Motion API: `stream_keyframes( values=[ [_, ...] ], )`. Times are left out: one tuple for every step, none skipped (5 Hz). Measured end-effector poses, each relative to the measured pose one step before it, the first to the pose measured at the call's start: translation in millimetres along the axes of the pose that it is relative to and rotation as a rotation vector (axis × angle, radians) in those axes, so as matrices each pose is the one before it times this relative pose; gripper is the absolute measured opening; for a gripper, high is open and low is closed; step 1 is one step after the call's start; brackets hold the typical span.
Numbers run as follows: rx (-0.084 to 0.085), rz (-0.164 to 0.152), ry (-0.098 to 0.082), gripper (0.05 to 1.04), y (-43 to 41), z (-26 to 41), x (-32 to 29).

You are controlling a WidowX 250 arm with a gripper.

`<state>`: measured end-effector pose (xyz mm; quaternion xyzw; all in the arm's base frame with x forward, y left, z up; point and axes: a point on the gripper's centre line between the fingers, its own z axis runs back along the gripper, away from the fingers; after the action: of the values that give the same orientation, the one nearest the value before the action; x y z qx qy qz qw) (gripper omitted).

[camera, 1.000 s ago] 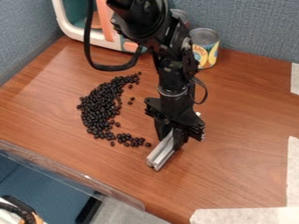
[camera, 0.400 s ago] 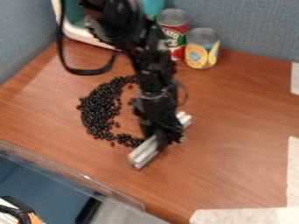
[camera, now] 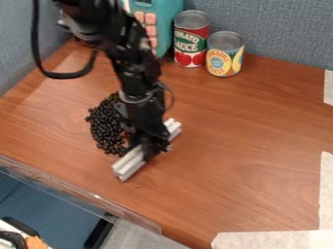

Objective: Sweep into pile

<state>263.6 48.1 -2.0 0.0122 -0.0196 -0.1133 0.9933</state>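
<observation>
Left of the table's centre hangs my gripper (camera: 145, 150), shut on a silver metal bar (camera: 131, 165). The bar lies at a slant, its near end toward the lower left and its far end sticking out to the right of the gripper. Black beans (camera: 106, 127) lie in a compact heap against the left side of the bar and gripper. Part of the heap is hidden behind the arm.
A tomato sauce can (camera: 191, 39) and a yellow-blue can (camera: 225, 54) stand at the back, beside a teal toy (camera: 160, 22) with pink buttons. A clear plastic edge (camera: 78, 190) borders the wooden table (camera: 253, 146) at lower left. White tape (camera: 273, 240) lies at lower right.
The arm and gripper have moved left with the bar. Loose beans at the right and lower end of the curved heap have been pushed left or covered. The cans and teal toy have come into fuller view.
</observation>
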Motion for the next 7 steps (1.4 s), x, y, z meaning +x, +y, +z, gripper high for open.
stream_keyframes(
  values=[
    [0.0489,-0.0235,-0.0120,0.370,17.77,0.08,3.70],
    [0.0307,-0.0336,0.0034,0.370,15.44,-3.23,5.05],
    [0.0150,-0.0212,-0.0072,0.370,13.65,-2.07,6.17],
    [0.0189,-0.0091,-0.0146,0.370,15.86,-1.75,7.48],
    [0.0049,0.0066,-0.0098,0.370,11.24,-1.46,2.08],
    [-0.0126,-0.0054,-0.0083,0.370,0.98,-0.24,0.65],
    [-0.0186,0.0005,-0.0172,0.370,-5.61,1.75,-2.58]
  ],
)
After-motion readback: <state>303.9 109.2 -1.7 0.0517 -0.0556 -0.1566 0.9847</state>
